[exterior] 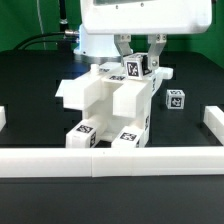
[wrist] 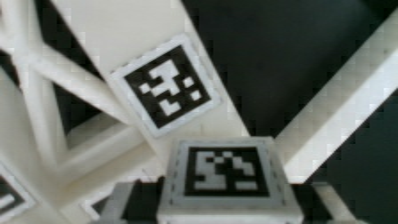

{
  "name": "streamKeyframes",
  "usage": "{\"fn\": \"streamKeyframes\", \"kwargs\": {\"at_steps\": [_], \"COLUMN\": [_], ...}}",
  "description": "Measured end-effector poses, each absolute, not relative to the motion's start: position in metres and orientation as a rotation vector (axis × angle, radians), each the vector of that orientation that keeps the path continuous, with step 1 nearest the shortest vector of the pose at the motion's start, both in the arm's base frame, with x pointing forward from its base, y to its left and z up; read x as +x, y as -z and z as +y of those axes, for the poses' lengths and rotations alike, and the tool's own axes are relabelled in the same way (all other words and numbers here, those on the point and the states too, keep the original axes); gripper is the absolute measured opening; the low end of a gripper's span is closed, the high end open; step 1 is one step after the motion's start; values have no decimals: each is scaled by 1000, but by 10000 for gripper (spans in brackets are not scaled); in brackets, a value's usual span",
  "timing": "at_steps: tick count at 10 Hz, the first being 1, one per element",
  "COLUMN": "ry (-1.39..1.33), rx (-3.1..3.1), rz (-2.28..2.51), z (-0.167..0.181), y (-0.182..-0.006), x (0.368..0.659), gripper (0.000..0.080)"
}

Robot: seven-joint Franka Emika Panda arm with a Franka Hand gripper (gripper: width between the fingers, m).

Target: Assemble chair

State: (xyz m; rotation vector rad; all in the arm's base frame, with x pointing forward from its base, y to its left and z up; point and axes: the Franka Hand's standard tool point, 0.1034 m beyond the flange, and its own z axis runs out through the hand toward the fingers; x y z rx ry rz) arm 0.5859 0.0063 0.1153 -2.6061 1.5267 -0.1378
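The partly joined chair [exterior: 108, 105] stands in the middle of the black table, chunky white panels and legs with square tags on them. My gripper [exterior: 138, 62] hangs over its back right part, shut on a white tagged block [exterior: 136, 69] that sits at the top of the assembly. In the wrist view the block [wrist: 222, 172] fills the space between the two dark fingers [wrist: 143, 202], which press on both its sides; my gripper [wrist: 226, 203] is low in that picture. Beyond it runs a long white chair piece [wrist: 164, 88] with one tag.
A small loose tagged block [exterior: 176, 99] lies on the table at the exterior view's right of the chair. A white border rail [exterior: 110, 160] runs along the front, with short rail ends at the left [exterior: 3, 118] and right [exterior: 212, 120]. Cables lie at the back left.
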Motion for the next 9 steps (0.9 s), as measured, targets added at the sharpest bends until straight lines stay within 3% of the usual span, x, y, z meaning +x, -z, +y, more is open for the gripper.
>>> {"fn": "streamKeyframes", "kwargs": {"at_steps": [3,4,5,7,9], "ry": [121,121,123,134,151], "rx": [-2444,-2448,-2467,-2526,-2642], "rz": [1760,1755,1731,1644,1463], "z": [9,9,9,9,9], "y": [-116,-115,-115,-117,-117], "x": [586,586,586,588,588], "gripper": [282,361,361,621,641]}}
